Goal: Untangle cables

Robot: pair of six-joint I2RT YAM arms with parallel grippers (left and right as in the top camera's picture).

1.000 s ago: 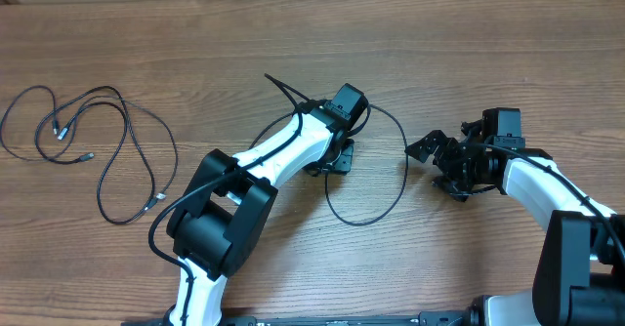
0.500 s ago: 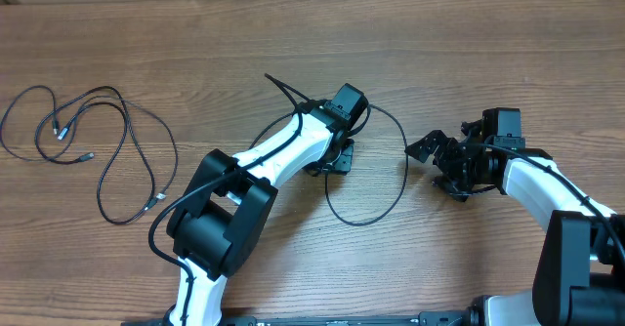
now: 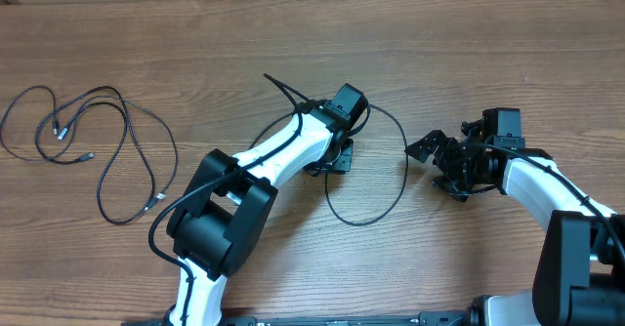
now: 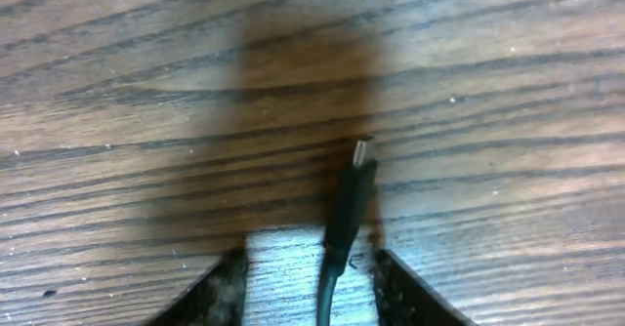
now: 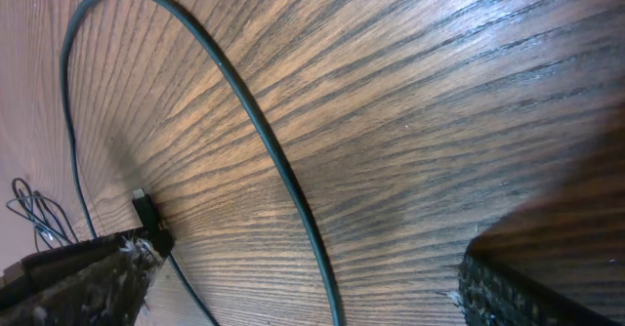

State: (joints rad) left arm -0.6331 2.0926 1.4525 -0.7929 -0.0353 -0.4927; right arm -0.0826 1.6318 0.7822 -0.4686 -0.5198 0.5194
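**While both hands stand open, cables lie in two lots**

Where the wooden counter [image 3: 469, 53] shows its grain, the left arm [image 3: 283, 155] reaches in to centre and the right arm [image 3: 532, 180] bends in from the right. Left hand [image 4: 308, 263] low over the wood, fingers partly apart, gripping nothing. Right hand [image 5: 308, 260] spread wide, holding nothing. Most cables [image 3: 73, 109] sit far left in loose overlapping loops, close beside the left arm. Single cable [image 3: 406, 165] lies in one big open loop between the hands. Its silver-tipped plug [image 4: 359, 175] rests flat between the left fingers, gap either side
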